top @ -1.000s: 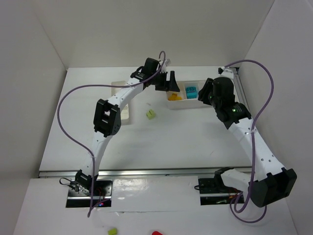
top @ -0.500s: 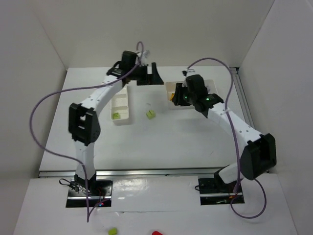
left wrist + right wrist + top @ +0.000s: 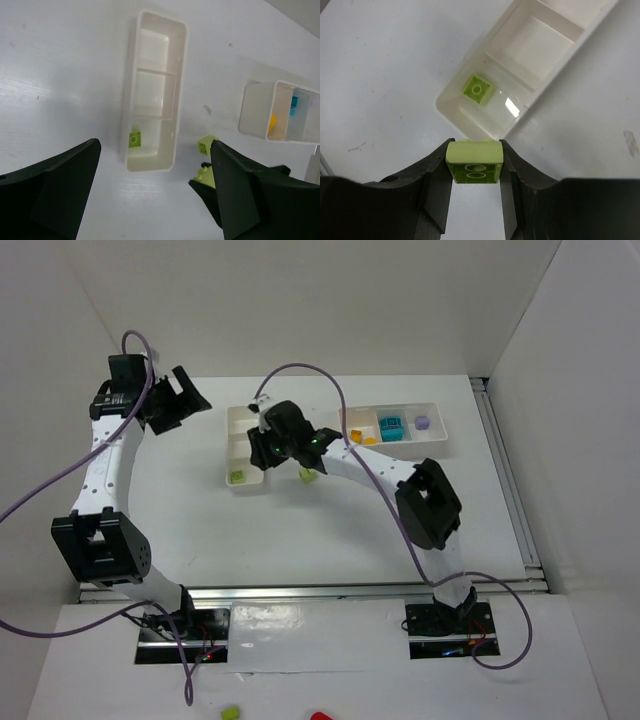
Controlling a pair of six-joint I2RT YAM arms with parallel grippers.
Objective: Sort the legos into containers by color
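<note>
The right gripper [image 3: 473,169] pinches a lime green brick [image 3: 473,159] tight, just by the end of the narrow tray [image 3: 465,122]. Another lime brick [image 3: 477,89] lies inside that end. The left gripper [image 3: 188,395] hangs wide open, well apart.

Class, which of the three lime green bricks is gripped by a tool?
The lime brick pinched in the right tool; a second brick lies inside the narrow tray, and the third brick sits loose on the table.
</note>
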